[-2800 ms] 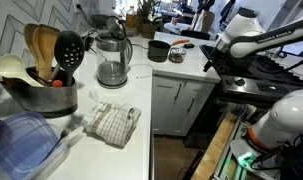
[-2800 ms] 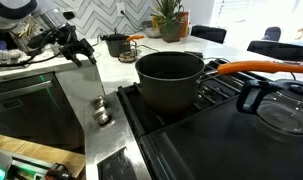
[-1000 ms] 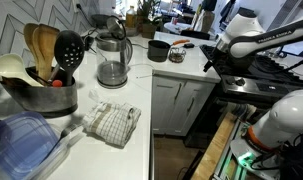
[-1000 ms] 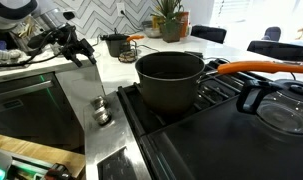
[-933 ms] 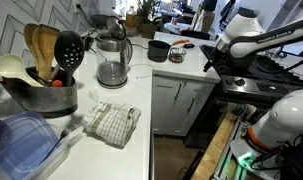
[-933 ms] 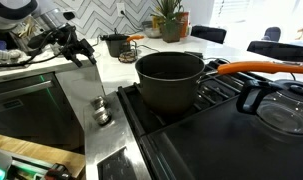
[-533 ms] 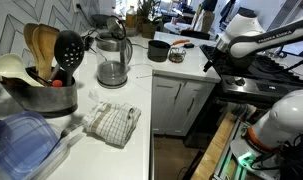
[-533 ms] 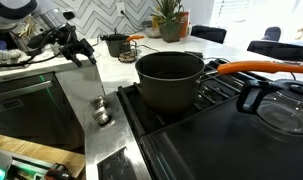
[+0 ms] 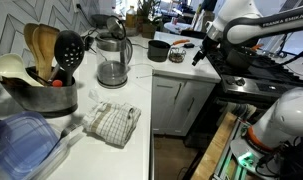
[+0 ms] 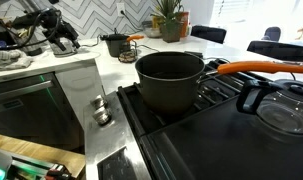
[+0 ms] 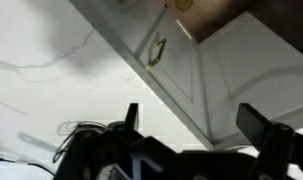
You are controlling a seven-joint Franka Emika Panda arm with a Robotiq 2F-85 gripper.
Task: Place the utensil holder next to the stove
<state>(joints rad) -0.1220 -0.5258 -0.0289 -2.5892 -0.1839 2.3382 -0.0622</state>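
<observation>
The utensil holder (image 9: pixel 36 92) is a low grey metal pot with wooden spoons and a black slotted spoon. It stands on the white counter at the near left in an exterior view. It is out of view in the wrist view. The stove shows in both exterior views (image 9: pixel 259 82) (image 10: pixel 226 135). My gripper (image 9: pixel 200 54) hangs over the counter edge beside the stove, far from the holder. It also shows at the far left in an exterior view (image 10: pixel 64 42). In the wrist view the gripper (image 11: pixel 196 125) is open and empty, above countertop and white cabinet doors.
A clear glass kettle (image 9: pixel 113 60), a small dark saucepan (image 9: pixel 158 50) and a checked cloth (image 9: pixel 113 123) sit on the counter. A plastic container (image 9: pixel 21 148) lies in front of the holder. A dark pot with an orange handle (image 10: pixel 171 78) stands on the stove.
The arm has risen and swung away from the stove's front edge toward the counter. The gripper stays open and empty. The objects have not moved.
</observation>
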